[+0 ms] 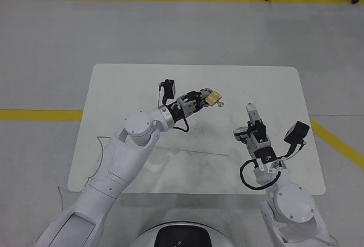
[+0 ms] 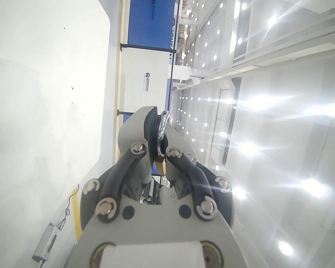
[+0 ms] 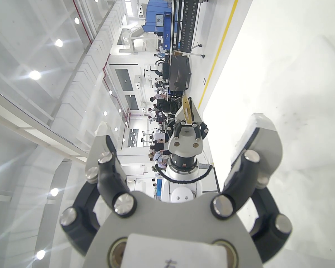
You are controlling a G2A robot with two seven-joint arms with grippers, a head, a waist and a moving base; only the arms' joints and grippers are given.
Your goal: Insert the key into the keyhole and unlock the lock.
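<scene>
Pinching the small brass padlock [image 1: 214, 97] over the white table [image 1: 120, 92], the left gripper [image 1: 206, 97] is closed on it, while the right gripper [image 1: 245, 122] hangs wide open and empty nearby; the lock seems dense, rigid and slick, best held across its flat faces.

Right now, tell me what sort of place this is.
Probably a factory hall or large robot lab: a yellow floor line, blue partition boards, and a metal rack beyond the white table.
</scene>
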